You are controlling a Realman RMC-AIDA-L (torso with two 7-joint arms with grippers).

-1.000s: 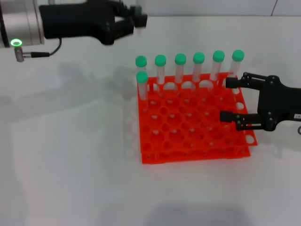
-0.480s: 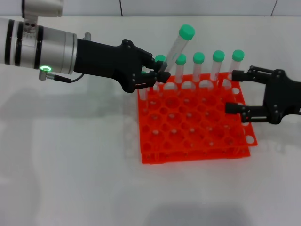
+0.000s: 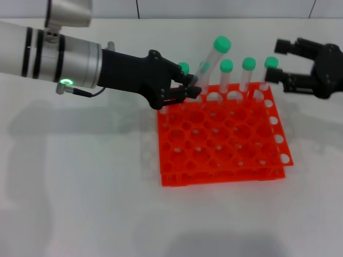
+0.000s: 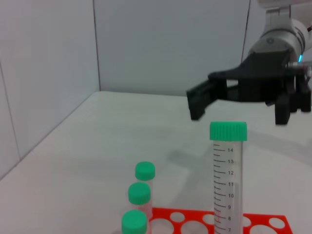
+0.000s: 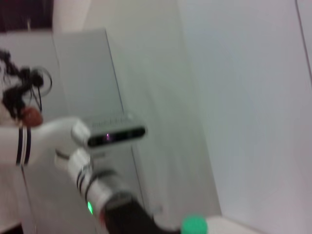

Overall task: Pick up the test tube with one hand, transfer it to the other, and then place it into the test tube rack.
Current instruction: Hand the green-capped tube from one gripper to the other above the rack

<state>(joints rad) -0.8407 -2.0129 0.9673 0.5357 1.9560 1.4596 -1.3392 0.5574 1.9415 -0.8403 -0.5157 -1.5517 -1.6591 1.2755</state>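
The left gripper (image 3: 188, 90) is clamped on the lower part of the test tube (image 3: 210, 64), holding it above the far-left corner of the test tube rack (image 3: 222, 136) — the tube leans, its green cap tipped up and away toward the rack's right side, clear of the rack's holes. The right gripper (image 3: 275, 61) hangs beyond the rack's far-right corner, its fingers spread apart and pointing toward the raised tube, with a stretch of open air between the two. A row of other green-capped tubes (image 3: 246, 75) stands upright in the holes along the rack's far edge, right under that gap; one more shows behind the left gripper's fingers. Every hole nearer than the far rows is free, and the white table (image 3: 80, 187) lies open on the rack's left and near sides. In the left wrist view the held tube stands upright with the spread right gripper (image 4: 234, 105) behind its cap.
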